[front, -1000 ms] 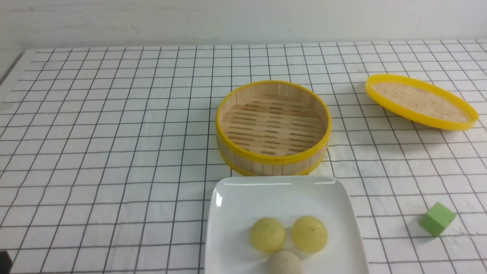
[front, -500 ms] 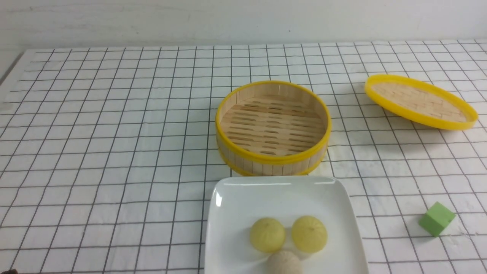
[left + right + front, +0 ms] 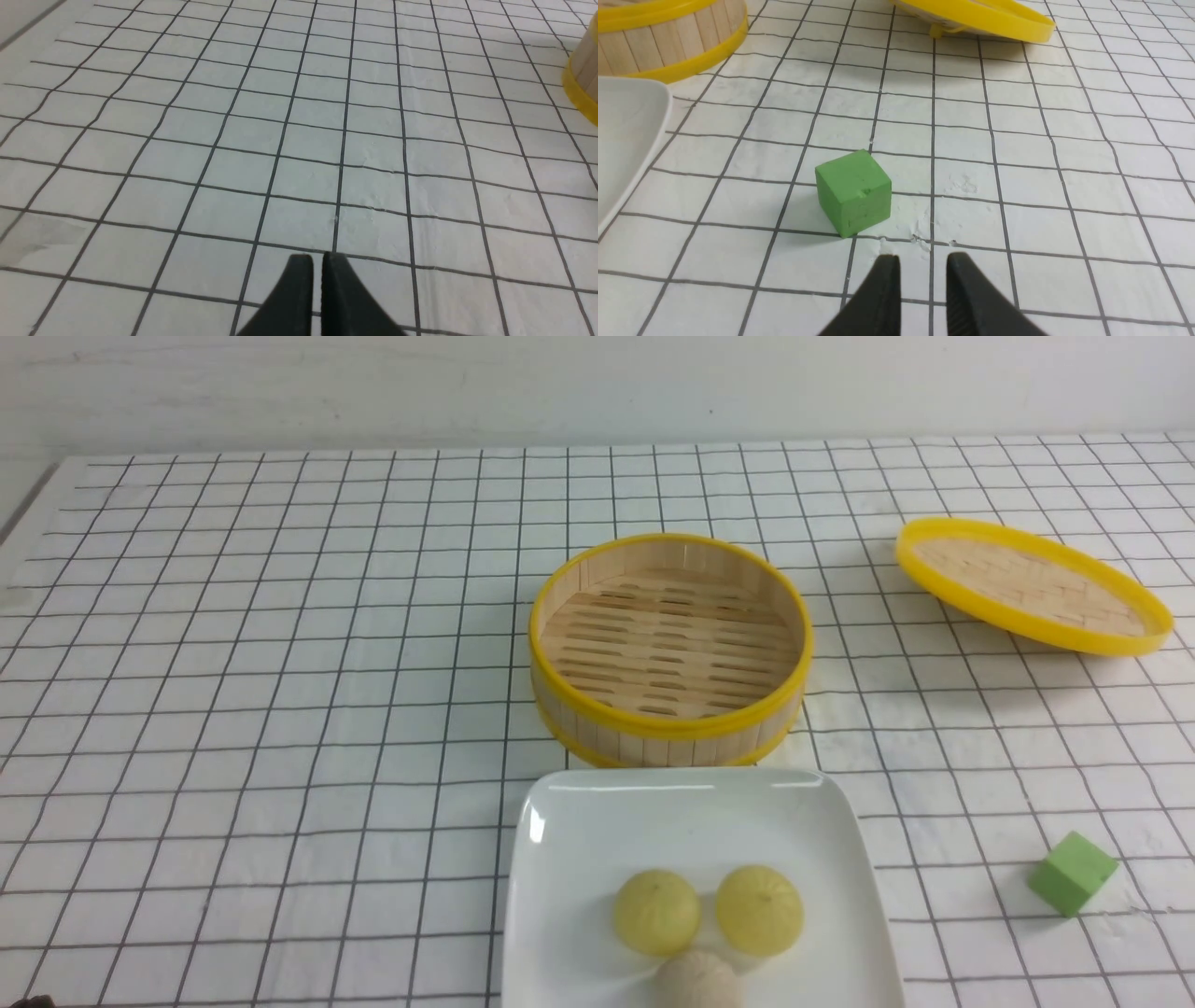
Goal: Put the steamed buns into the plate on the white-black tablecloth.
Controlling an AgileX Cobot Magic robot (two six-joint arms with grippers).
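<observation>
A: What lies around the plate (image 3: 579, 821)?

B: It sits at the desk's near edge on the white-black tablecloth (image 3: 280, 709), with both steamed buns (image 3: 656, 912) (image 3: 759, 909) on it side by side and a beige bun (image 3: 695, 980) touching them on the near side. Just behind stands the bamboo steamer (image 3: 668, 649), nothing in it. Its lid (image 3: 1032, 584) lies tilted near the far right edge; a green cube (image 3: 1072, 872) rests near the right edge, apart from the plate.

A: And the grippers?

B: The left gripper (image 3: 317, 262) hangs over bare cloth, jaws nearly together, holding nothing. The right gripper (image 3: 923, 263) hangs just short of the cube, a narrow gap between its jaws, empty.
</observation>
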